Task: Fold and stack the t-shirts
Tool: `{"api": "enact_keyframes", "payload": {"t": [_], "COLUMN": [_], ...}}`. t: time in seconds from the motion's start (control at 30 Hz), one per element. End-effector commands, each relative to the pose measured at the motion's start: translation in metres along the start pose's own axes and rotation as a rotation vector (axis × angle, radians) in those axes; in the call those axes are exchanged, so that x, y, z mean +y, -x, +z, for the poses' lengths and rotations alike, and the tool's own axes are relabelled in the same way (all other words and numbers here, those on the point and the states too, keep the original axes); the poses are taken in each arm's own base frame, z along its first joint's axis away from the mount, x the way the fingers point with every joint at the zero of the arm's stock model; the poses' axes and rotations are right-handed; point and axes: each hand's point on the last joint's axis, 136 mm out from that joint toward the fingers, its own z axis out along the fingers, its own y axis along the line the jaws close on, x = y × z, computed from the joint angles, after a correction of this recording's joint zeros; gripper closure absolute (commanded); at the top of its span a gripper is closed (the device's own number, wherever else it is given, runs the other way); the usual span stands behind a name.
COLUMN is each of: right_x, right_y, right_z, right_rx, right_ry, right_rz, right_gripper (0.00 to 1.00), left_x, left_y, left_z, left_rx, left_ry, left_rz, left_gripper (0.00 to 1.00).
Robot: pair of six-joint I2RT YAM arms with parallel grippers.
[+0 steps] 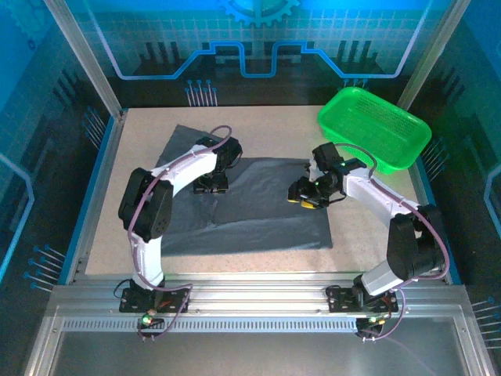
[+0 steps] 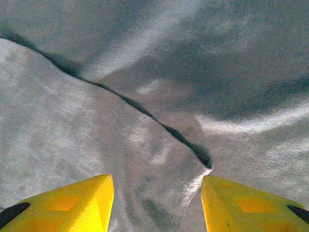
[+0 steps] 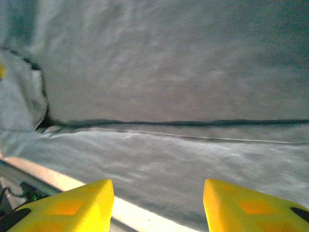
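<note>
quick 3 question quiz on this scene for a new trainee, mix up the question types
1. True or false: the green basket stands at the far right corner of the table.
2. The t-shirt is: A) spread on the table B) inside the basket C) lifted clear by a gripper.
3. Fill in: the left gripper and the right gripper both have their jaws ___.
Key: 1 true; 2 A; 3 open.

The overhead view is evenly bright, with a blue glow on the far walls (image 1: 250,47) and soft shadows on the tabletop (image 1: 258,129). Both wrist views are slightly blurred; the t-shirt (image 2: 145,72) folds cast thin dark shadows.
</note>
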Motion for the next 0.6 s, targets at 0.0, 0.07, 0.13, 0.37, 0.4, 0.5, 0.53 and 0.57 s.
{"api": "enact_keyframes", "payload": {"t": [0.0, 0.07, 0.13, 0.37, 0.4, 0.5, 0.53, 0.57], "right_x": [-0.035, -0.048, -0.058, -0.108, -0.115, -0.121, -0.118, -0.114], "right_y": [-0.001, -0.005, -0.010, -0.034, -0.038, -0.050, -0.052, -0.054], "right_z": [-0.004, -0.001, 0.004, 0.019, 0.021, 0.029, 0.031, 0.033], "right_rx": [-0.040, -0.034, -0.016, 0.065, 0.083, 0.158, 0.172, 0.181], "right_ry": [-0.132, -0.172, -0.195, -0.400, -0.429, -0.447, -0.442, -0.441], "right_rz": [0.061, 0.081, 0.092, 0.145, 0.153, 0.154, 0.137, 0.115], "right_gripper": [0.52, 0.55, 0.57, 0.63, 0.63, 0.64, 0.63, 0.63], "left_x": [0.035, 0.052, 0.068, 0.102, 0.107, 0.125, 0.130, 0.136], "left_y": [0.002, -0.008, -0.020, -0.041, -0.046, -0.064, -0.070, -0.074], "left_z": [-0.025, -0.013, 0.006, 0.055, 0.062, 0.077, 0.081, 0.085], "left_rx": [-0.053, 0.009, 0.079, 0.211, 0.237, 0.298, 0.308, 0.316], "left_ry": [-0.032, -0.070, -0.112, -0.143, -0.125, -0.087, -0.092, -0.107], "left_rz": [-0.153, -0.252, -0.363, -0.613, -0.638, -0.744, -0.782, -0.832], "left_gripper": [0.53, 0.57, 0.62, 0.67, 0.67, 0.68, 0.68, 0.68]}}
